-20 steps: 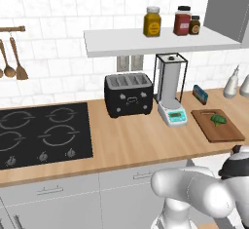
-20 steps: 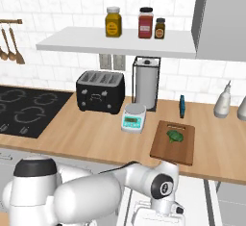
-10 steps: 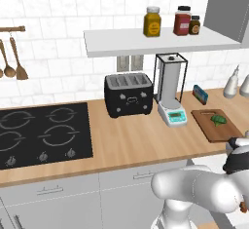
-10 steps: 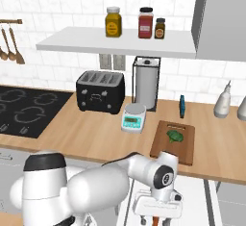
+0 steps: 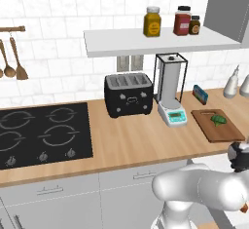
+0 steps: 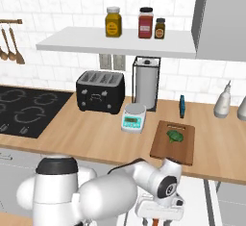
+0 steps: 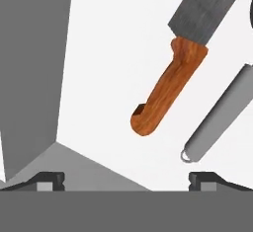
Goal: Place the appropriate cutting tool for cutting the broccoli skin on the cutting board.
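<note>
My pincer (image 7: 126, 177) stood wide, both tips well apart and holding nothing. It looked down onto a white floor with grey walls, seemingly the inside of a drawer. There lay a knife with a brown wooden handle (image 7: 167, 89) and a broad grey blade (image 7: 205, 3), with a grey metal rod (image 7: 217, 113) just beside it; the rod ended in a small ring. Neither touched my tips; the rod's ringed end lay nearest to them.

In the right base view my hand (image 6: 160, 209) hung low, in front of the counter edge, below the near end of the cutting board (image 6: 173, 142).

The board lay on the wooden counter (image 5: 131, 135), right of the small scale (image 5: 174, 116) and the toaster (image 5: 128, 94). The broccoli (image 6: 175, 136) sat on it, toward the far half. A small blue object (image 6: 182, 106) stood beyond the board near the wall. Three jars (image 5: 152, 21) stood on the shelf above, and the hob (image 5: 43, 133) lay to the left.
</note>
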You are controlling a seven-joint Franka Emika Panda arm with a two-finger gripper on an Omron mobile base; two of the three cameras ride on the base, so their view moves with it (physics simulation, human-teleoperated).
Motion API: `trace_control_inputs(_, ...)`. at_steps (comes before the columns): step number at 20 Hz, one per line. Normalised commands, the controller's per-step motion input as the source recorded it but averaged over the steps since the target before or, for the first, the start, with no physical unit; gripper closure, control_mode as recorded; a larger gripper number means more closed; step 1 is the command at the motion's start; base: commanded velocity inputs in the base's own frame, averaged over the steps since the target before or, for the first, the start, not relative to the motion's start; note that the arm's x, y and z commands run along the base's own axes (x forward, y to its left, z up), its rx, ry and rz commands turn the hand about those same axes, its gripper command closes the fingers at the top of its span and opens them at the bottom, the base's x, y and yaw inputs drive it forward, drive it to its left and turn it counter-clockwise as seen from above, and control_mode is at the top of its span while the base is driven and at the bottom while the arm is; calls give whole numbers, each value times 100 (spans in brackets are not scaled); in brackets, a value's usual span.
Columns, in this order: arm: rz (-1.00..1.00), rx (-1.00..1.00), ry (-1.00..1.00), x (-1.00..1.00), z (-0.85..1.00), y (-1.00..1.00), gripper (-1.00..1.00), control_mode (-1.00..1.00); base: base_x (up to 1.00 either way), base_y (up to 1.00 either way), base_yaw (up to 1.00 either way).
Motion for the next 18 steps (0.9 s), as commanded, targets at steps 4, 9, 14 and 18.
trace_control_inputs(4,-14,0,-6,14,-17,1,-100,-100,0,0,0)
trace_control_inputs(9,-18,0,0,31,-4,1,-100,-100,0,0,0)
trace_control_inputs(14,-15,0,0,22,-19,0,-100,-100,0,0,0)
trace_control_inputs(18,-8,0,0,2,-36,0,-100,-100,0,0,0)
